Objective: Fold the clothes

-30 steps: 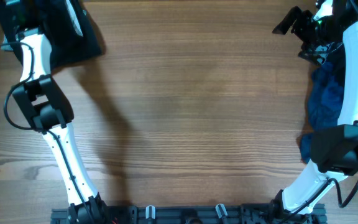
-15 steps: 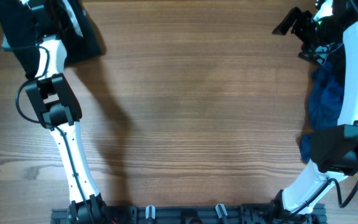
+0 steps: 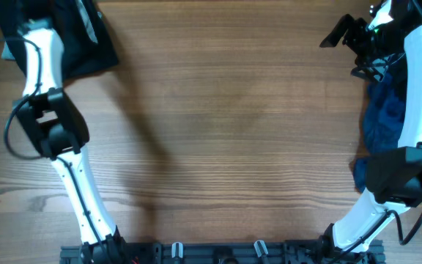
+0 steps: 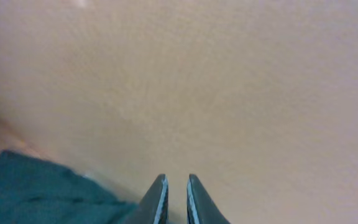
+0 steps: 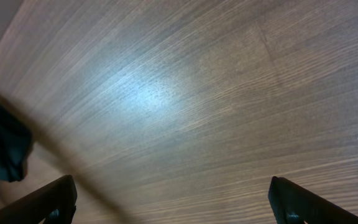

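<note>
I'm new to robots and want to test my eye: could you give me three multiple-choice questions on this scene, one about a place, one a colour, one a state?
1. Where on the brown wooden table does the pair of black fabric shorts lie? A) far left corner B) middle C) near edge
2. What colour is the crumpled fabric heap under the right arm? A) red B) blue C) white
3. How is the right gripper? A) shut on cloth B) shut, empty C) open, empty
1 A: overhead, they lie in that corner. 2 B: the heap shows blue. 3 C: its fingers stand wide apart, only bare wood between.
</note>
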